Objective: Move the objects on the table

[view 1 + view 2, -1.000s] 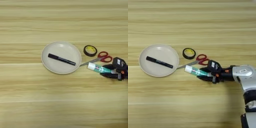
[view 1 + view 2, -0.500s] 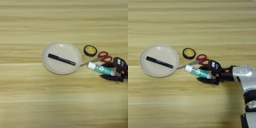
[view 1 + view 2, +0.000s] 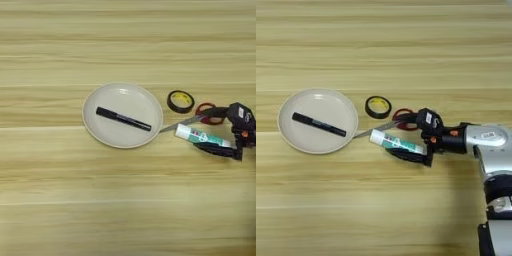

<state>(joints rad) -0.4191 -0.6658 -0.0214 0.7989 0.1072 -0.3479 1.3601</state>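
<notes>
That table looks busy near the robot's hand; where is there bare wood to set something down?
Bare table stretches behind the plate, in front of it, and along its left. It is crowded to the plate's right: tape roll, scissors, glue stick and the hand sit close together. The marker lies in the plate.

Cream plate (image 3: pixel 100 131), black marker pen (image 3: pixel 123 119), white teal-labelled glue stick (image 3: pixel 201 136), red-handled scissors (image 3: pixel 207 113), striped light-wood table (image 3: pixel 75 200)
</notes>
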